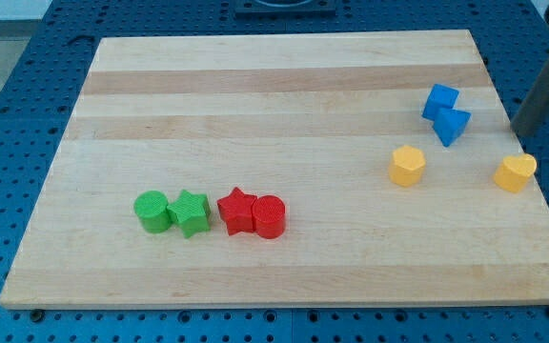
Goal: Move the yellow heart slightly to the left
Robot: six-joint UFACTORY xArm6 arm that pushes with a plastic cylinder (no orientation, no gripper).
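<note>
Camera view: my tip (520, 135) just above yellow heart (515, 172).

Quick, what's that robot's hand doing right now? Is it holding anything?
No hand: the arm ends in a rod, so nothing opens or shuts.
My tip: holding nothing, just above the yellow heart toward the view's top, apparently not touching it.

A lab bench: wooden board (284, 114) on blue perforated mounting table (27, 105).

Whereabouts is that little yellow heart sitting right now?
The yellow heart sits near the board's right edge in the camera view, right of the yellow hexagon and just below my tip.
</note>
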